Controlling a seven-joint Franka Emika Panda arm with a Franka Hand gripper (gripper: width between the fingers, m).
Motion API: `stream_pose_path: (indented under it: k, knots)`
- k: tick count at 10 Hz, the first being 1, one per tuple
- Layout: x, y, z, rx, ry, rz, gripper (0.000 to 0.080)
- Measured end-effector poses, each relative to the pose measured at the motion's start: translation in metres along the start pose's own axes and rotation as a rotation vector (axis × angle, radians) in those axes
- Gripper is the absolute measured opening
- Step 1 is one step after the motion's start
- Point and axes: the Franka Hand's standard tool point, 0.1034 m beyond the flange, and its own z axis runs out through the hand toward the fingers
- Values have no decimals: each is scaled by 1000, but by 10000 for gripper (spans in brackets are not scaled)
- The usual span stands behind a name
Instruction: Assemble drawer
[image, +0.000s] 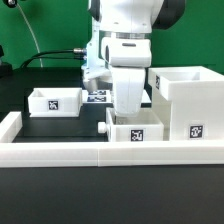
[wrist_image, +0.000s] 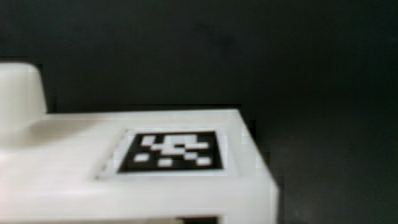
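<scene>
The tool (image: 131, 112) is hanging low over the middle tray (image: 135, 132), which is sitting on the black tabletop (image: 70, 125) at lower centre of the exterior view, just behind the long border wall (image: 60, 150). Its jaws are hidden, so I cannot tell their spread. The housing (image: 190, 100) is standing just beside that tray on the exterior view's right, and the second tray (image: 55, 100) is lying well apart on the exterior view's left. The wrist view is showing a tagged white part (wrist_image: 71, 140) close up.
</scene>
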Motion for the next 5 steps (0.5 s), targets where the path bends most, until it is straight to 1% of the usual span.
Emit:
stream_pose_path:
  k: [1,2,3,5]
  knots:
    - [6,0,0,-1,3,2,42]
    - [7,0,-1,2,2,19,42]
    - [7,0,-1,7,-1,43,42]
    - [7,-1,0,9,-2,63,42]
